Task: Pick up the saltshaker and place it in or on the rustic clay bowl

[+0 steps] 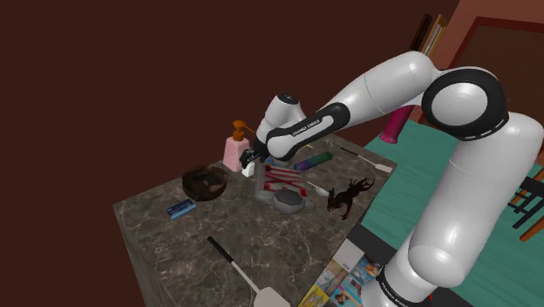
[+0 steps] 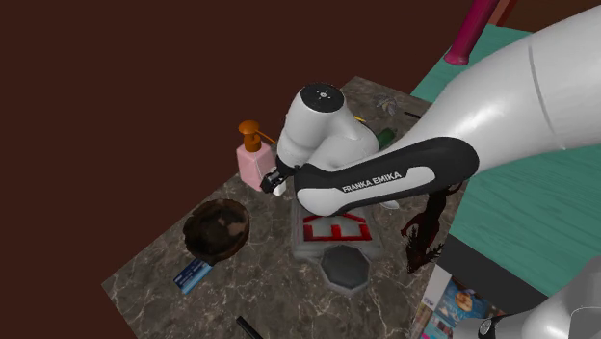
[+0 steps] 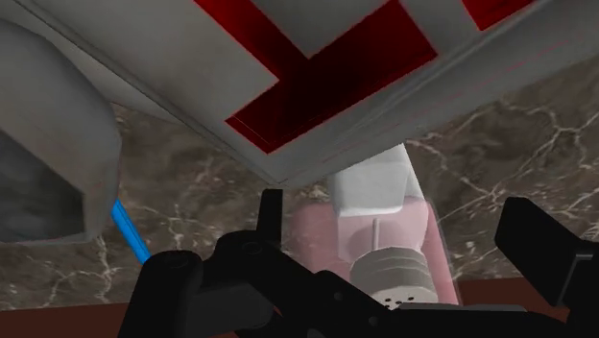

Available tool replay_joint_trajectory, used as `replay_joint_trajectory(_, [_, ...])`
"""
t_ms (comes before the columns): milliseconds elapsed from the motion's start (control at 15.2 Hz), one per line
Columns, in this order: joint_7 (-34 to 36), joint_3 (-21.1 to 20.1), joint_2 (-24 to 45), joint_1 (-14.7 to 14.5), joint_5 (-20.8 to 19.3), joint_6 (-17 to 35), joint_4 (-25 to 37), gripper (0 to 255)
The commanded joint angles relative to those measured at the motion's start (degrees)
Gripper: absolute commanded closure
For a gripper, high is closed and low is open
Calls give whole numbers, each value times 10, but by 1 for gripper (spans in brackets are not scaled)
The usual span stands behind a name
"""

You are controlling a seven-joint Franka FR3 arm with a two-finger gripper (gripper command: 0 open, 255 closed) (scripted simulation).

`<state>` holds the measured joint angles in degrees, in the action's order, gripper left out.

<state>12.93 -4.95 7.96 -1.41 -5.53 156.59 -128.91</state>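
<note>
Marble top [image 1: 234, 225]; gripper [image 3: 397, 206] spread apart, saltshaker [image 3: 389, 274] between; arm [image 2: 385, 179] lbl "FRANKA EMIKA".

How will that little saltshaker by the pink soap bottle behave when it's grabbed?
The saltshaker looks small, hard and stiff, so probably light and unbending in a pinch. Its pale sides look smooth, so it may slip; the ribbed cap should grip better. Standing tall and narrow beside the pink soap bottle, it could tip if nudged.

Pink soap bottle [image 1: 234, 150] on stone table [image 1: 174, 235]. Red-and-white box [image 1: 283, 181] near it. Blue card [image 1: 180, 208], spatula [image 1: 234, 262] and dark toy dragon [image 1: 349, 194] around.
</note>
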Motion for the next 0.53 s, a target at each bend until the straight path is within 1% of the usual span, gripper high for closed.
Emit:
replay_joint_trajectory(0, [2,1,16,0,-4,12,6,0])
replay_joint_trajectory(264, [10,6,53,-3,-14,36,17,0])
replay_joint_trajectory(462, [10,6,53,-3,-14,36,17,0])
